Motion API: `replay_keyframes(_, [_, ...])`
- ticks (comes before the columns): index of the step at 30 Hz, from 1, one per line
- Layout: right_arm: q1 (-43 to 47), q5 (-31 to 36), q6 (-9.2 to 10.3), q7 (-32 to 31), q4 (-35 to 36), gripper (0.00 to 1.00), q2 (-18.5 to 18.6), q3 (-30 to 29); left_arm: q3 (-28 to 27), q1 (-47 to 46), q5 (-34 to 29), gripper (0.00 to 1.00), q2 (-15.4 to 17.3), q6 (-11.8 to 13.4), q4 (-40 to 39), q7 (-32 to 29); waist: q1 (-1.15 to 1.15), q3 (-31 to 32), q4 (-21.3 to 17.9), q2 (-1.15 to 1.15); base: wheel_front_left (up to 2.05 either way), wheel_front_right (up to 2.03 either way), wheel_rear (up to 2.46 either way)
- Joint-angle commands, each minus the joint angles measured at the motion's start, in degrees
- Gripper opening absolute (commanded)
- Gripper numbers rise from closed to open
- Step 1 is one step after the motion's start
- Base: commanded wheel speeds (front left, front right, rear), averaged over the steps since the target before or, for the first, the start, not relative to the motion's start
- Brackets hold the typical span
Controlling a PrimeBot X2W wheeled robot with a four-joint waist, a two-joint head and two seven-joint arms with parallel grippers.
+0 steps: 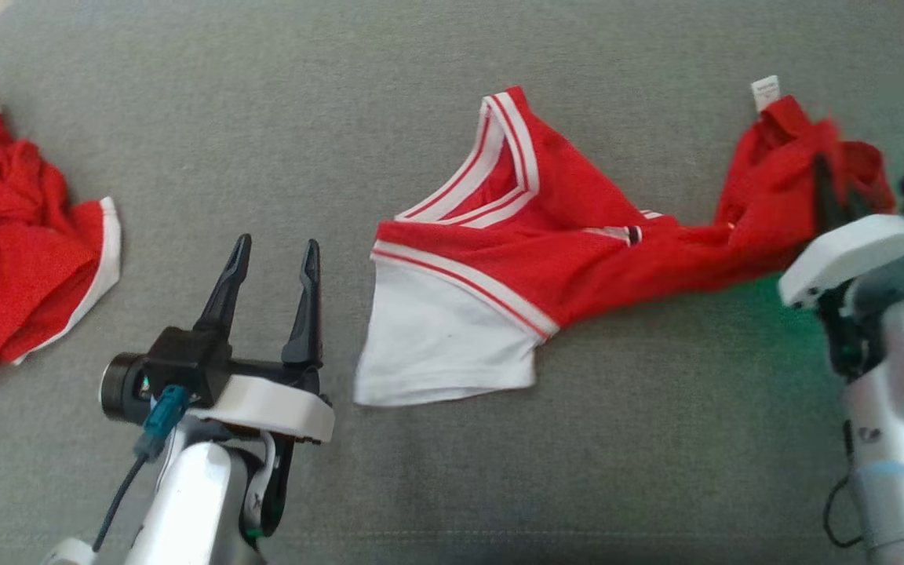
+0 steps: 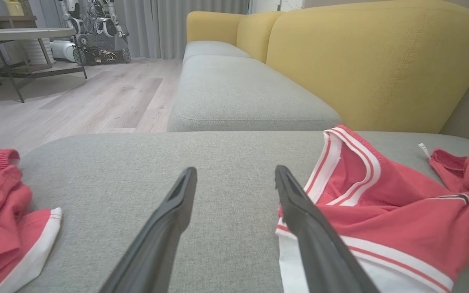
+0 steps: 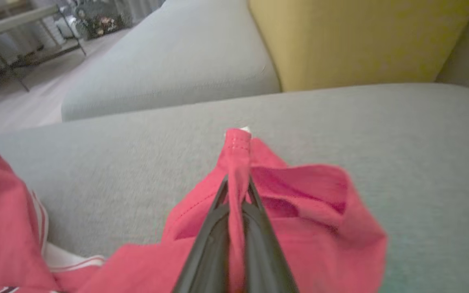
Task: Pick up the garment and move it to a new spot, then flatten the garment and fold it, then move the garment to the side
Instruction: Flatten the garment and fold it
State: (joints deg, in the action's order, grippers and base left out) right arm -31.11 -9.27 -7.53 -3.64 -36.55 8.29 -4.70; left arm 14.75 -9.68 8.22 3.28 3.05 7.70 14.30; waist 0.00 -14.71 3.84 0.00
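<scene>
The garment (image 1: 546,235) is a red shirt with white striped trim and a white sleeve, stretched across the grey cushion (image 1: 342,94) from the middle to the right. My right gripper (image 1: 822,184) is shut on the garment's red hem at its right end. In the right wrist view the fabric (image 3: 238,162) is pinched between the two dark fingers (image 3: 210,244). My left gripper (image 1: 275,255) stands open left of the white sleeve, holding nothing. In the left wrist view its fingers (image 2: 177,203) hover over bare cushion, with the garment's collar (image 2: 352,162) to their right.
A second crumpled red garment (image 1: 12,227) lies at the cushion's far left. A yellow sofa back (image 2: 381,61) rises behind the cushion. Wooden floor (image 2: 75,97), a table and another machine are visible beyond.
</scene>
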Motion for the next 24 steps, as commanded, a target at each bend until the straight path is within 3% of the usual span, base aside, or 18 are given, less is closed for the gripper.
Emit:
replay_keyframes(1, [-0.3, -0.4, 0.04, 1.8, 3.3, 0.0, 0.1, -0.8, -2.0, -1.9, -0.3, 1.0, 0.2, -0.1, -1.8, 0.7, 0.0, 0.3, -1.0, 0.0, 0.0, 0.0, 0.0])
replay_keyframes(8, [9.2, -1.2, 0.04, 2.1, 11.8, 0.0, -3.3, -10.1, -2.6, -1.7, -0.8, 1.0, 0.3, -0.4, -2.1, 0.7, 0.0, 0.3, -3.2, 0.0, 0.0, 0.0, 0.0])
replay_keyframes(14, [19.1, -5.7, 0.04, 0.2, 18.5, 0.03, -5.4, -12.2, -3.3, -1.3, -1.1, 1.0, 0.6, -0.6, -2.3, 0.7, 0.0, 0.2, -4.6, 0.0, 0.0, 0.0, 0.0])
replay_keyframes(15, [20.0, -7.1, 0.04, 0.4, 18.3, 0.37, -5.4, -11.6, -3.3, -1.3, -1.1, 1.0, 0.6, -0.6, -2.3, 0.7, 0.0, 0.2, -4.7, 0.0, 0.0, 0.0, 0.0])
replay_keyframes(16, [20.6, -7.8, 0.04, 0.8, 18.3, 1.0, -5.4, -11.1, -3.4, -1.2, -1.2, 1.0, 0.6, -0.6, -2.2, 0.7, 0.0, 0.3, -4.8, 0.0, 0.0, 0.0, 0.0])
replay_keyframes(24, [21.2, -6.5, 0.04, 6.7, 21.4, 1.0, -5.4, -9.1, -3.7, -0.9, -1.4, 1.0, 1.1, -0.9, -1.9, 0.7, 0.0, 1.0, -5.4, 0.0, 0.0, 0.0, 0.0])
